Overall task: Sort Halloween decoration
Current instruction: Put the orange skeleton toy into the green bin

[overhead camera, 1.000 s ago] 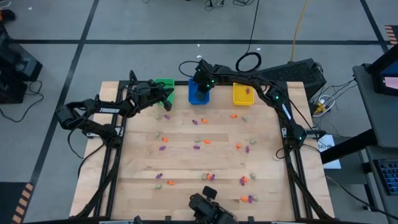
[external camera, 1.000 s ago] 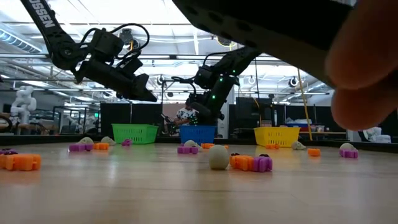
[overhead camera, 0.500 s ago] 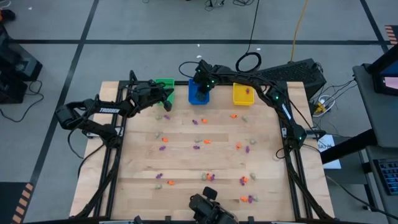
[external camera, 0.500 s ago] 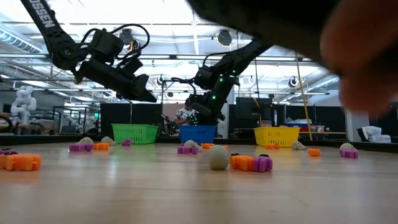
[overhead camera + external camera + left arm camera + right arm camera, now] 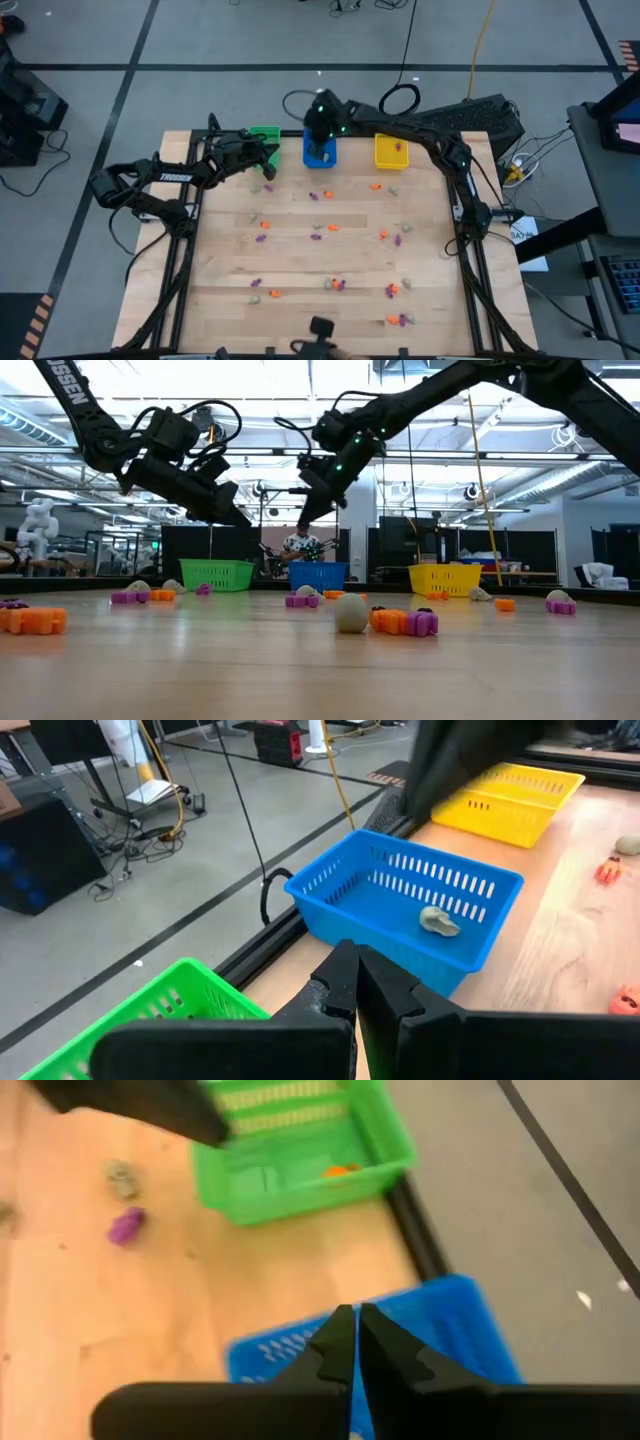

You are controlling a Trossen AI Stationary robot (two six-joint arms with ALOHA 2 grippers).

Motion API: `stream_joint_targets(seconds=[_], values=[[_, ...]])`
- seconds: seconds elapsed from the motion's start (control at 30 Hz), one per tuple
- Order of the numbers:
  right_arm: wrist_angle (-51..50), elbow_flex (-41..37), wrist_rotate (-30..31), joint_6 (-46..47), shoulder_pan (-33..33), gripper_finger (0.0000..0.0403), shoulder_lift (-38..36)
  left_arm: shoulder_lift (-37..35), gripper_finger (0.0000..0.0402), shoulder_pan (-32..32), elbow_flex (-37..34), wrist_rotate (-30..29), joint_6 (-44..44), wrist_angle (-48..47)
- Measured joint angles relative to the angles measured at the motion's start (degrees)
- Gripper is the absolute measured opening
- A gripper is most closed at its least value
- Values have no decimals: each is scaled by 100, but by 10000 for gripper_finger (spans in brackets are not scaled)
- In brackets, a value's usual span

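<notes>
Your Halloween decoration [image 5: 318,228] trinkets are lying scattered over the wooden surface [image 5: 300,270] in orange, purple and pale grey-beige, spread from just in front of the bins to the near edge. They are too small for you to tell which way any piece is pointing or how its long axis is running. One pale piece [image 5: 437,921] is sitting inside the blue bin [image 5: 319,153], and an orange one [image 5: 341,1170] is lying in the green bin [image 5: 266,134]. A yellow bin [image 5: 391,151] is standing beside the blue one; all three are lining the far edge.

Your right gripper [image 5: 318,128] is hanging above the blue bin, fingers pressed together and holding nothing, with the arm reaching in from the right edge and bending across the far edge. Your left gripper [image 5: 268,153] is hovering by the green bin near the far left corner, fingers closed and empty, with its arm stretching in from the left edge, raised off the surface and tilted downward.
</notes>
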Motion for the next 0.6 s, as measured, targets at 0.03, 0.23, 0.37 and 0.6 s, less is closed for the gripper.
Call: stream_joint_targets(seconds=[0.03, 0.23, 0.37, 0.6], values=[[280, -155, 2, 8, 101, 5, 1, 0, 8, 0, 0, 8, 1, -7], [2327, -1475, -10, 407, 613, 1, -380, 0, 8, -2, 0, 244, 5, -28], [3706, -2739, 15, 818, 807, 0, -1014, 0, 8, -4, 0, 281, 9, -28], [4690, -4662, 509, 1237, 1127, 0, -2214, 0, 8, -102, 0, 491, 156, -44]])
